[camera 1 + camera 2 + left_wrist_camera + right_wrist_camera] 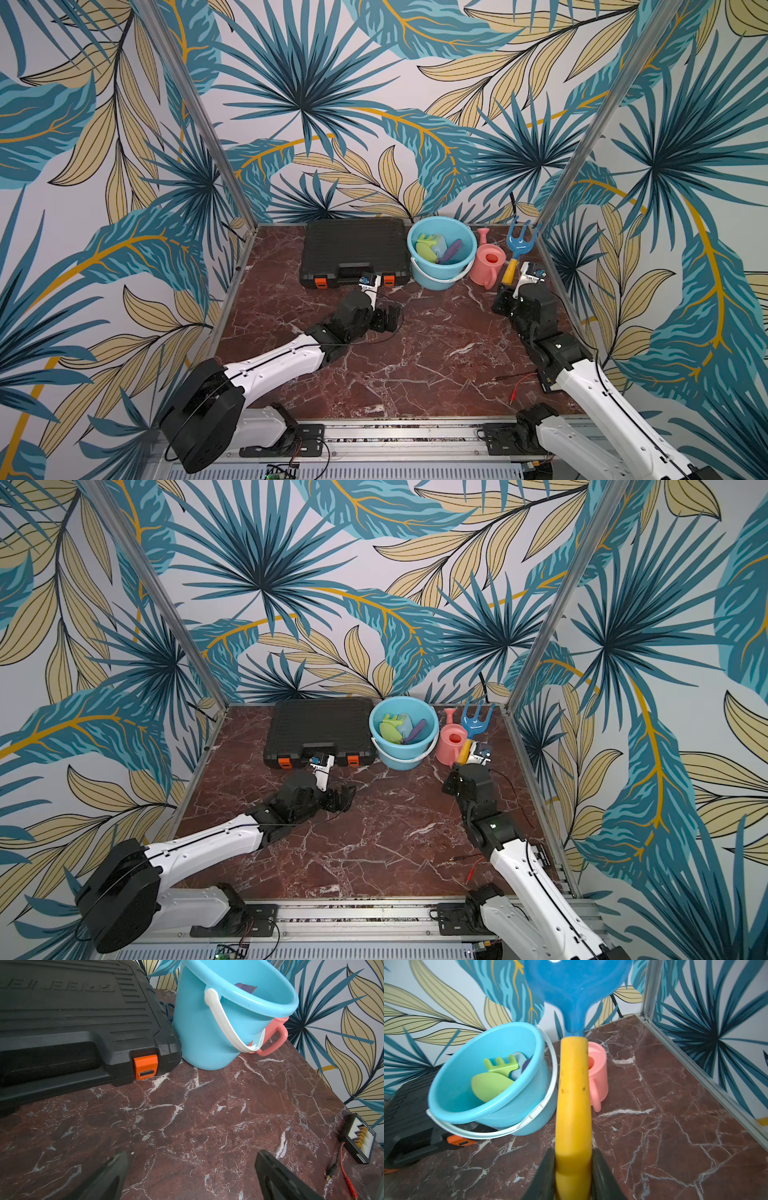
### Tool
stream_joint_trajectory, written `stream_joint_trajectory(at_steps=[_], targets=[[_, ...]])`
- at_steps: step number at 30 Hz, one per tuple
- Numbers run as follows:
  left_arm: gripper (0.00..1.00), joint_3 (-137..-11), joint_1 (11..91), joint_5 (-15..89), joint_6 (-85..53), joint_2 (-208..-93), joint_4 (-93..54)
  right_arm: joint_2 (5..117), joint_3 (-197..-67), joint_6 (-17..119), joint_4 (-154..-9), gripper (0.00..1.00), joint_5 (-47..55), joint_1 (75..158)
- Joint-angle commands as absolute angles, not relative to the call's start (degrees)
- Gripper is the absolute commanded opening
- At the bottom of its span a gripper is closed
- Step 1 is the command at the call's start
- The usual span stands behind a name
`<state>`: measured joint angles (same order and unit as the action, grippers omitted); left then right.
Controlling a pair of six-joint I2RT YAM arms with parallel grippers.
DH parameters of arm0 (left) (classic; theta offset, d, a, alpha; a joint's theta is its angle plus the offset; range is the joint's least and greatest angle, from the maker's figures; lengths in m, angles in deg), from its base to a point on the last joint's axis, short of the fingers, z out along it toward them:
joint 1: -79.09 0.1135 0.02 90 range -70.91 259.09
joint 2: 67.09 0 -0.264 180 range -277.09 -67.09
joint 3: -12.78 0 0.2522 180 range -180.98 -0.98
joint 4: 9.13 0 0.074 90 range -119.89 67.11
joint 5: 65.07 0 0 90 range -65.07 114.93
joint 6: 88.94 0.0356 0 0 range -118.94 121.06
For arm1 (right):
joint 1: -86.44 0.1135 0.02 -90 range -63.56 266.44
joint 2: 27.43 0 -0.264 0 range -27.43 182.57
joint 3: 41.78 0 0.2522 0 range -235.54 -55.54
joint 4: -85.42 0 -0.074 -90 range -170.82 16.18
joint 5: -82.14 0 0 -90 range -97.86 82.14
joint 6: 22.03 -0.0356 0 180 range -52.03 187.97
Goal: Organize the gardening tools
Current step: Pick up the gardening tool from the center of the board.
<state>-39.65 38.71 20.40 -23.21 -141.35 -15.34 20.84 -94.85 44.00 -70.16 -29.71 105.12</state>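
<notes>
Closest to the lens in both top views, a metal rail (395, 434) is seen carrying the two arm bases. Right fingers (544, 1174) are closed on the yellow handle of the blue fork-rake (517, 243), gripped near its end; tines are pointed up toward the rear wall. Left fingers (110, 1176) are spread wide, nothing held, over bare bench (415, 357) in front of the case's right latch.

Containers: blue bucket (452, 1093) is stood upright at the rear, white bail handle folded down. Inside are noted a green rake (502, 1065), a green trowel (490, 1085), a pale blue trowel (517, 1074) and a purple shovel (452, 250), all leaned on the wall. Pink watering can (488, 264) is set just right of the bucket (contents not visible). Black case (353, 249) is shut, its right end just beside the bucket.

Hidden: pale blue trowel is mostly covered by the green tools; the shovel's handle cannot be made out. Fork-rake tines are cut off in the right wrist view. Whether the rake handle touches the can cannot be told.

Edges, room: case, bucket and can are lined along the rear edge. Centre and front of the bench are left open. Fork-rake is held near the right frame post. A small black board (359, 1138) with red leads is laid by the right edge.
</notes>
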Motion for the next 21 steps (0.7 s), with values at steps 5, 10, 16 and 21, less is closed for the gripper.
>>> stream_joint_trajectory(at_steps=[5, 10, 16, 21], targets=[[1.00, -38.9, 39.0, 17.5, -20.7, -139.2, -11.7, 21.0, -91.1, 49.2, -77.5, 0.08, -35.2, 116.6], [1.00, -37.4, 39.1, 17.1, -18.3, -137.5, -8.8, 22.3, -87.7, 50.1, -80.8, 0.08, -36.1, 121.1], [1.00, -43.9, 39.6, 22.1, -20.6, -139.2, -14.6, 23.9, -88.6, 52.3, -82.0, 0.09, -36.6, 126.2], [0.94, -51.9, 39.6, 29.1, -20.7, -141.1, -16.3, 26.7, -89.6, 54.9, -82.5, 0.10, -40.2, 130.7]])
